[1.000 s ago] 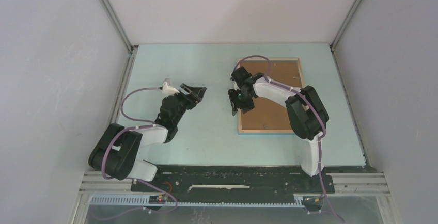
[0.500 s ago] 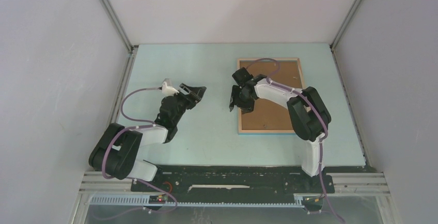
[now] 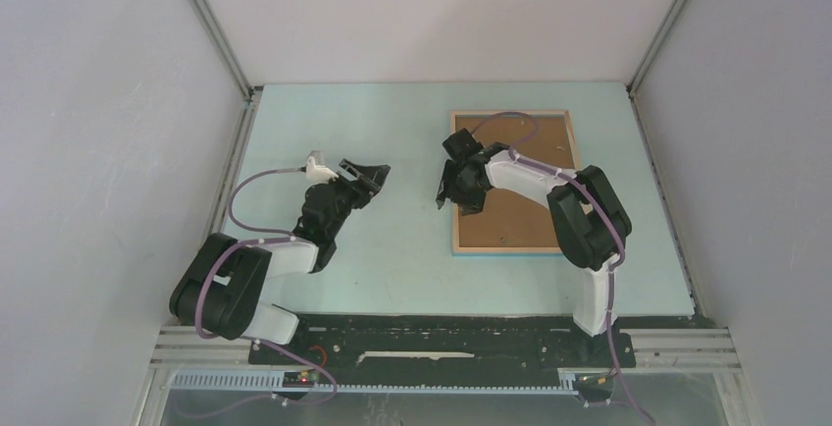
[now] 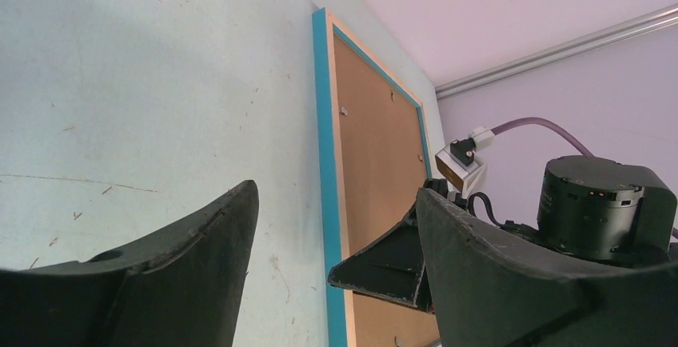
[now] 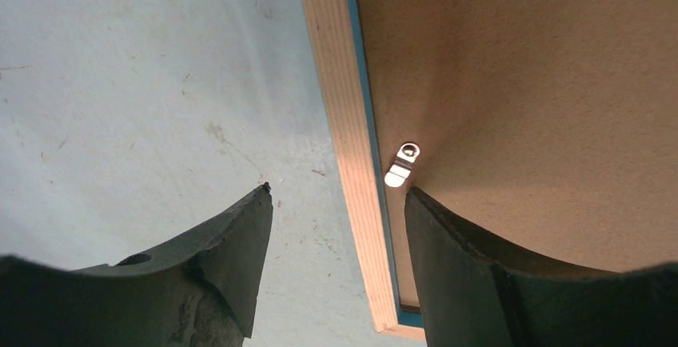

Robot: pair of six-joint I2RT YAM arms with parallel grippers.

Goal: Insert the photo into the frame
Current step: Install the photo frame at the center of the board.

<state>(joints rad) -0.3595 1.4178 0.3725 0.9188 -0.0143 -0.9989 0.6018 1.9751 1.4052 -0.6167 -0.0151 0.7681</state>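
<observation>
**Right claw spread across the frame's left rail**

The frame (image 3: 502,249) lies face-down on the far right part of the table (image 3: 392,122), wood side up with a blue lip. A brown backing board (image 3: 505,222) sits inside it, a small metal turn clip (image 5: 402,165) at its left edge. The right gripper (image 5: 337,195) hangs spread over that rail, one finger above the table and the other above the board, pinching nothing. The left gripper (image 3: 371,173) is well apart to the left, fingers wide, holding nothing.
</observation>
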